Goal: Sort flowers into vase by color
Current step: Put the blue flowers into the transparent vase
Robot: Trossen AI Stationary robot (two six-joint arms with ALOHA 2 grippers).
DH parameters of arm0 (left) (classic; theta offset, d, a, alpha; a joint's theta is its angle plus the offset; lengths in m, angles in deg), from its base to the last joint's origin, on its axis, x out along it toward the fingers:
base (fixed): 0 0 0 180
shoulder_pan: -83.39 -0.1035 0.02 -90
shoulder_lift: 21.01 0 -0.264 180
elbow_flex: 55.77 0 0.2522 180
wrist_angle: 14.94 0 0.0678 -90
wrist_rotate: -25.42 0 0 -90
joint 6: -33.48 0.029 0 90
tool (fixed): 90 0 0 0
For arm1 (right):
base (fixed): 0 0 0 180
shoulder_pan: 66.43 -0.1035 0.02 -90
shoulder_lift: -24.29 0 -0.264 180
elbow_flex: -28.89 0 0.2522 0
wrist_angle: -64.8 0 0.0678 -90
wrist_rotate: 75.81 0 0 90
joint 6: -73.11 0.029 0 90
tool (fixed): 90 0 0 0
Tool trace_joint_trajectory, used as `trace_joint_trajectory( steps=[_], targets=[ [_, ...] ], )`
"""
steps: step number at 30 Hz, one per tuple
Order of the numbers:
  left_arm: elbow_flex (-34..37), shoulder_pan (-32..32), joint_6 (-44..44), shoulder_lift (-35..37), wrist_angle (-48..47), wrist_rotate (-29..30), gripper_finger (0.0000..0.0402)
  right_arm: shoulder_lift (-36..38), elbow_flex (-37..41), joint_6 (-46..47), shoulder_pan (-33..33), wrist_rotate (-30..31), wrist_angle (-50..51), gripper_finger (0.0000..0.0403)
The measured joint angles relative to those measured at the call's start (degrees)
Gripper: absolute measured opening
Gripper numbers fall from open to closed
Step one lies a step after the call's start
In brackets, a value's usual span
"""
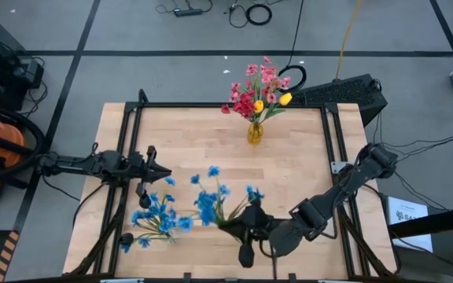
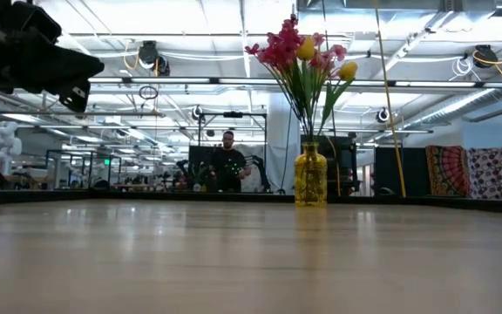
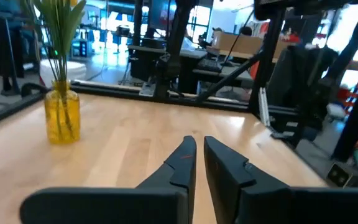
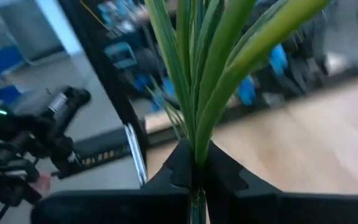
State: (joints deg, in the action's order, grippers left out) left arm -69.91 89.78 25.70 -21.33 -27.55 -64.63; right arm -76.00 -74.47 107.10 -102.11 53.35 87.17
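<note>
We see the right gripper (image 4: 197, 163) clamped tight on a bunch of green stems (image 4: 207, 81), which rise straight out from between its 2 dark fingers in the right wrist view. From above, that same gripper (image 1: 238, 226) sits near the front edge of the table (image 1: 305, 165), a little right of centre, holding a sprig of blue flowers (image 1: 208, 201) whose blooms fan out to the left of it.

A second bunch of blue flowers (image 1: 157, 216) lies flat on the wood further left, near the front left part of the table, just beside the held sprig but apart from it.

The left gripper (image 1: 163, 170) hovers over the left side of the table, pointing toward the middle. In its wrist view its 2 fingers (image 3: 179, 163) stand almost together with only a narrow slit between them, and we see nothing held there.

A yellow glass vase (image 1: 255, 132) stands upright near the back edge, at about the middle. It holds pink and red flowers (image 1: 258, 88) and 2 yellow buds (image 1: 285, 99) on green stems. The low view shows this vase (image 2: 310, 176) upright, with the bouquet spreading above it, and a person (image 2: 227, 163) stands far off in the room behind.
</note>
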Motion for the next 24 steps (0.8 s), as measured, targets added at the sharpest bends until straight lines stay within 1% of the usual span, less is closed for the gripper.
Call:
trace_joint_trajectory(
  steps=[2,5,9,11,13,16,19,22,24],
  targets=[
    [0.0,0.0,-1.1,0.0,0.1,0.0,0.0036,-0.6,0.0,-6.9,0.0,-0.1,-6.4,0.0008],
    [0.0,0.0,-0.4,0.0,0.1,0.1,0.0036,-2.6,0.0,-16.9,0.1,-0.3,-17.0,0.0008],
    [0.0,0.0,-0.8,0.0,0.1,0.1,0.0036,-7.1,-0.1,-30.0,0.9,-0.9,-31.1,0.0008],
    [0.0,0.0,-0.8,0.0,0.1,0.1,0.0036,-9.9,-0.1,-34.2,1.9,-3.9,-38.2,0.0008],
    [0.0,0.0,-0.8,0.0,0.0,0.1,0.0036,-12.6,-0.1,-36.3,3.1,-7.1,-44.7,0.0008],
    [0.0,0.0,-0.8,0.0,0.0,0.1,0.0036,-16.2,-0.1,-36.4,4.6,-10.9,-53.5,0.0008],
    [0.0,0.0,-0.8,0.0,0.0,0.2,0.0036,-19.3,-0.1,-36.2,5.9,-14.4,-60.0,0.0008],
    [0.0,0.0,-0.8,0.0,0.0,0.2,0.0036,-23.1,-3.8,-35.1,6.8,-15.6,-61.2,0.0007],
    [0.0,0.0,-0.8,0.0,0.0,0.2,0.0036,-26.2,-9.0,-35.4,7.2,-17.7,-58.8,0.0005]
  ],
)
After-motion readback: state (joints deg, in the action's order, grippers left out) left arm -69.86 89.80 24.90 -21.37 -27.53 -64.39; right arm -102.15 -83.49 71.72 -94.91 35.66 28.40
